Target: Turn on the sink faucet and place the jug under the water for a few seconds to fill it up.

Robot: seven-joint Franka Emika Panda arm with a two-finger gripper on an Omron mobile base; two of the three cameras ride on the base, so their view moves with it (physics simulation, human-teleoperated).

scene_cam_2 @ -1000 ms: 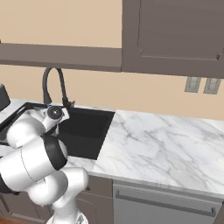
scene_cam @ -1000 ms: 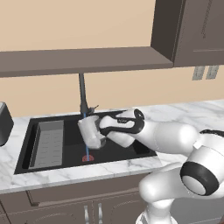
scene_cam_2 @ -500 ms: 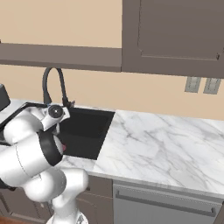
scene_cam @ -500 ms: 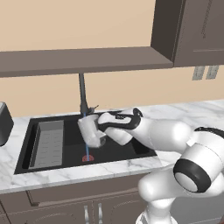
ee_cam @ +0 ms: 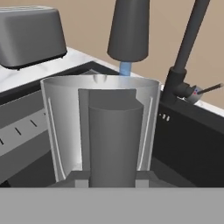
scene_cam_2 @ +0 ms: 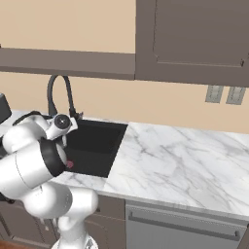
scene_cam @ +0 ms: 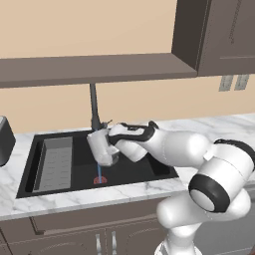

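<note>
Marble bench (scene_cam: 60, 196), black sink (scene_cam: 144, 167). Faucet (scene_cam: 93, 107) on, water (scene_cam: 99, 172) running. Hand (scene_cam: 113, 142) pinching jug (scene_cam: 102, 147) at stream; water reaches drain, filling seems unfinished.

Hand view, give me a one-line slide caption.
Jug held in the gripper beneath the faucet, water running behind its rim.

Jug (ee_cam: 100, 127) – translucent smooth plastic; sink (scene_cam: 149, 169) matt black; counter (scene_cam_2: 185, 160) glossy marble.
</note>
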